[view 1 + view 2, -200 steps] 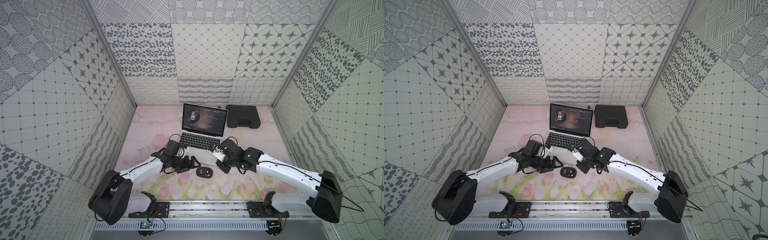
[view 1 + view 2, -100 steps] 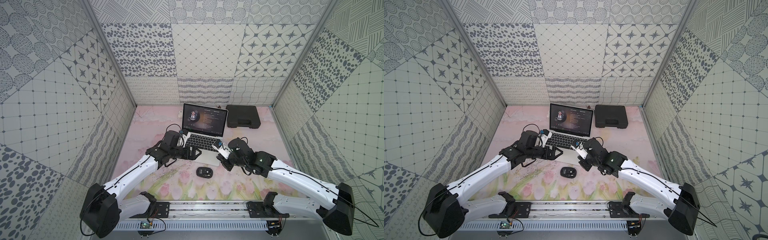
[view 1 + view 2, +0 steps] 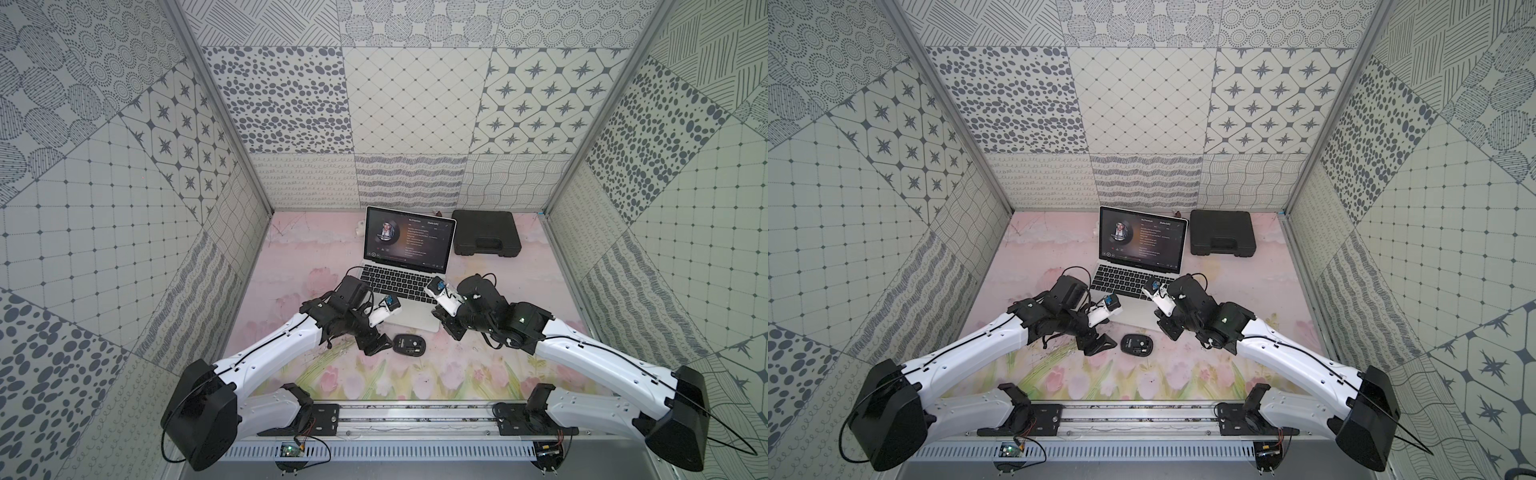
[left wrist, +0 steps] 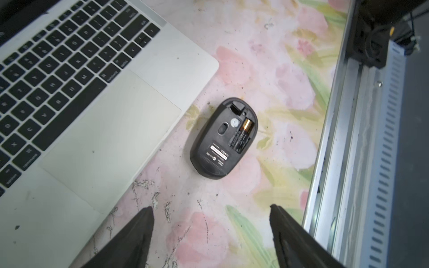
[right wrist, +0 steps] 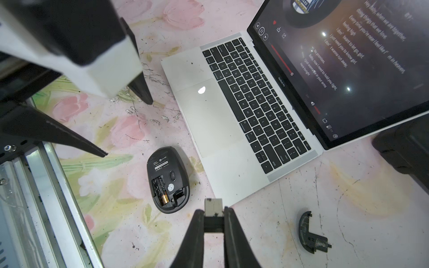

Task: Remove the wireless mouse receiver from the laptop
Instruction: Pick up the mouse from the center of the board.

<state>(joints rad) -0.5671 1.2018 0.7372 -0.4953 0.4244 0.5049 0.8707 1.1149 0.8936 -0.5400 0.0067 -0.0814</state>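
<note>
The left gripper (image 4: 210,208), jaws apart and empty, has drawn back from the laptop (image 4: 111,130); the right gripper (image 5: 214,212) stays clamped on the receiver (image 5: 213,204), already unplugged.

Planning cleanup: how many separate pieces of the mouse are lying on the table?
2. The mouse body lies belly-up just off the laptop's front corner; its battery cover lies apart, seen only in the right wrist view. More may be hidden.
</note>
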